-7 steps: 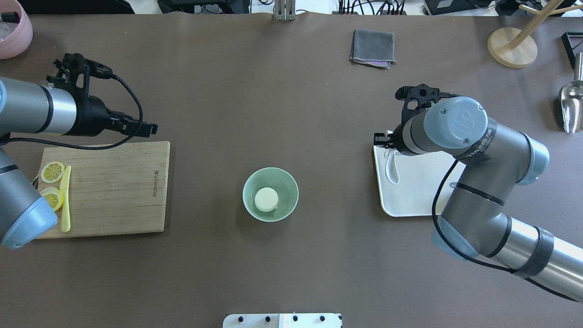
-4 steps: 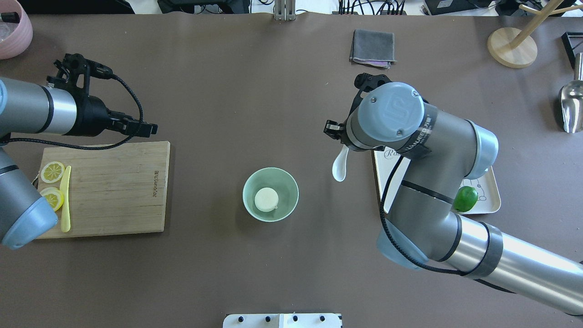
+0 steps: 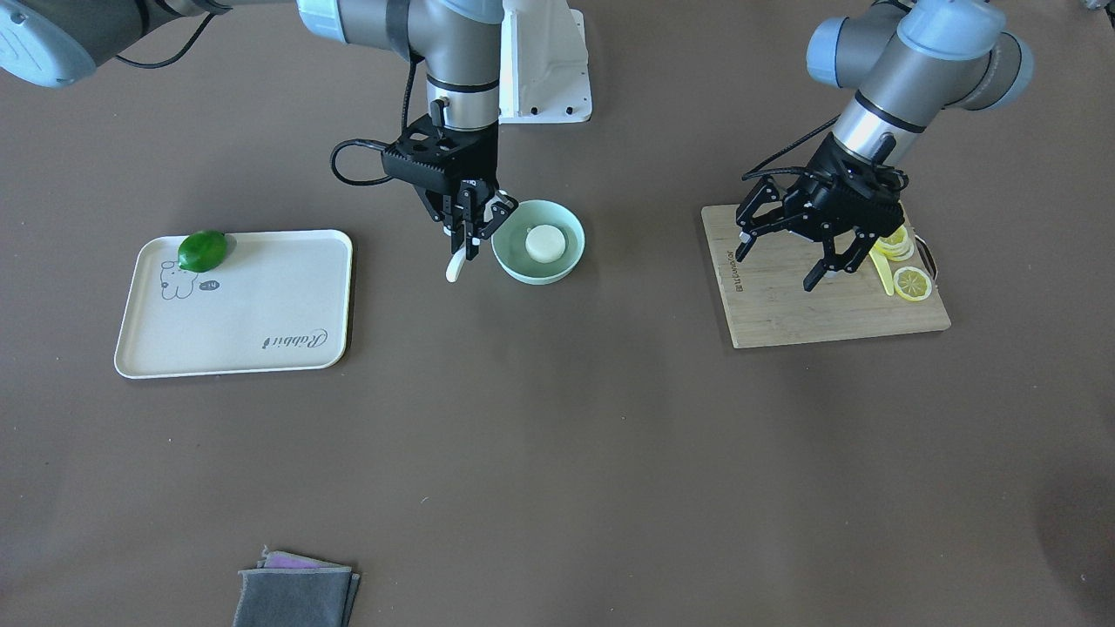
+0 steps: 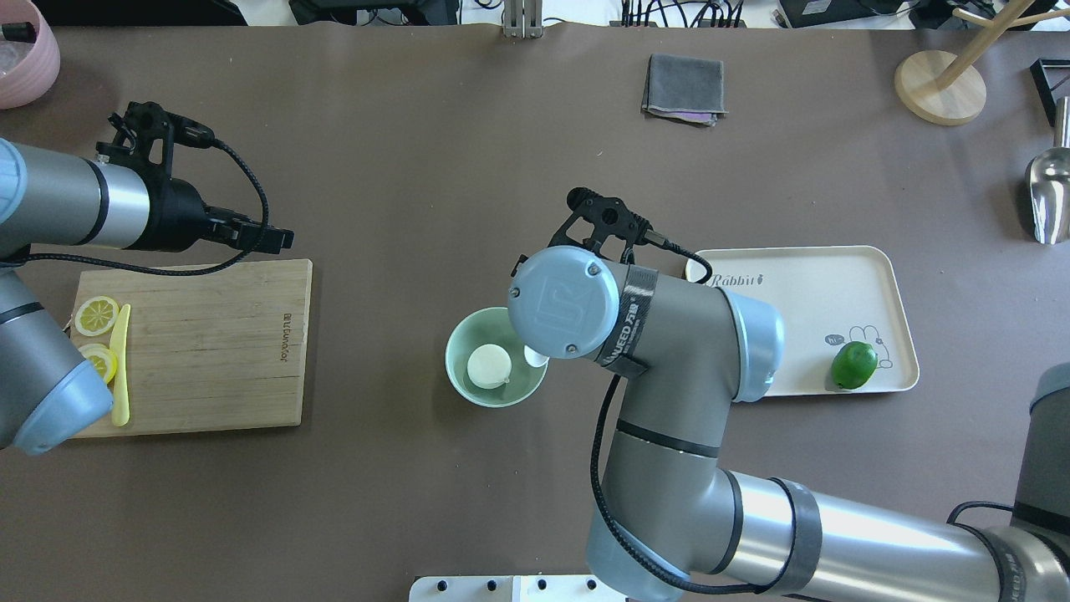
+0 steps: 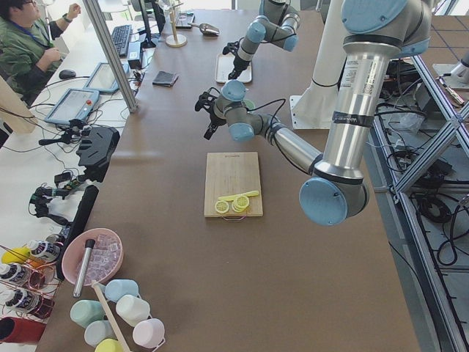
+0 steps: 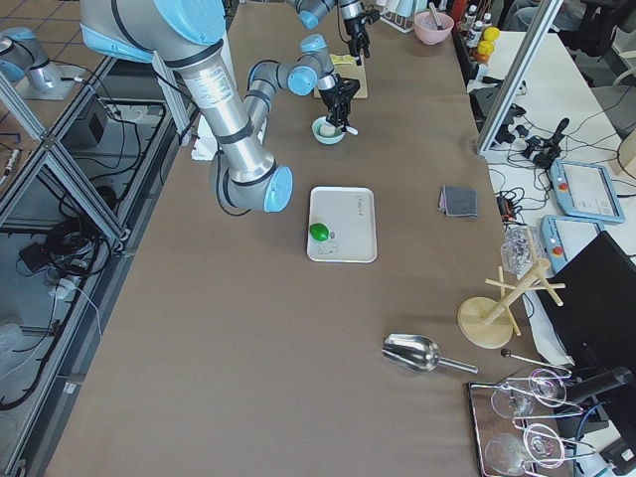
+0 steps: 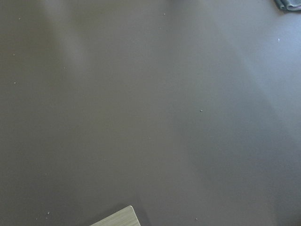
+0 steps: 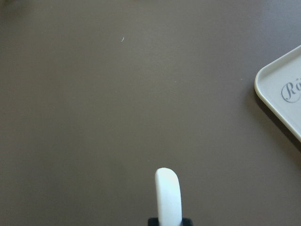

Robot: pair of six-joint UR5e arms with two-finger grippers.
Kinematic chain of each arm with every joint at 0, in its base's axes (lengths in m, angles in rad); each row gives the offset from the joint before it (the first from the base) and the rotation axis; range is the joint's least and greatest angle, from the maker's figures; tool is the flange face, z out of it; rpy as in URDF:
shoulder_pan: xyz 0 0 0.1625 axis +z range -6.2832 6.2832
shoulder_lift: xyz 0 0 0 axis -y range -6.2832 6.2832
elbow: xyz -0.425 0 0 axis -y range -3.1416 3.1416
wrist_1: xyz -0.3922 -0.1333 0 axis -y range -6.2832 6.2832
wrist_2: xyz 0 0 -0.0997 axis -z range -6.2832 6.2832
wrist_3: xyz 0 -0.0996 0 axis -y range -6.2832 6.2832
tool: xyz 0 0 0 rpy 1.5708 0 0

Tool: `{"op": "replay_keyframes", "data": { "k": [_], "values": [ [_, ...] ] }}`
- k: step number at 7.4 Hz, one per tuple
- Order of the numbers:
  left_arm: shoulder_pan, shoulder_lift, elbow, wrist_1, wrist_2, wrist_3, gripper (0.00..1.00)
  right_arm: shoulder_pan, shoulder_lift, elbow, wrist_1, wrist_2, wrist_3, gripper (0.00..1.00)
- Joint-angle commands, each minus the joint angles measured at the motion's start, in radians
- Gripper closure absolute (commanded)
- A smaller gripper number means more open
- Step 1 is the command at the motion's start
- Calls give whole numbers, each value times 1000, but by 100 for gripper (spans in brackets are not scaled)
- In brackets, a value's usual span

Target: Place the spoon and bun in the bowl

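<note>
change: spoon (image 3: 455,265) has left the tray (image 3: 261,305) and now hangs at the bowl (image 3: 533,273).
right end effector (image 3: 471,237): clamped on the spoon's handle, head toward the bowl.
spoon position: at the bowl's tray-side rim; overhead puts its head just over the edge, front view just outside. you can't settle which.
bun (image 3: 544,241): already in the bowl, centred.
left end effector (image 3: 788,261): spread wide, empty, over the cutting board (image 3: 784,305), unmoved.
task: you're likely one release from done.

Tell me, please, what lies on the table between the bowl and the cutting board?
Nothing: the table between the bowl and the cutting board is bare, as the overhead view shows.
</note>
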Motion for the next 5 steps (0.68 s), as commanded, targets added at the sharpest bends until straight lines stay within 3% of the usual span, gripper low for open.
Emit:
{"op": "replay_keyframes", "data": {
  "k": [1, 5],
  "values": [
    [2, -6, 17, 0, -5, -1, 3, -48, 94, -142, -22, -114, 70, 100],
    [1, -14, 37, -3, -5, -2, 3, -76, 99, -134, -90, -147, 68, 100]
  ]
}}
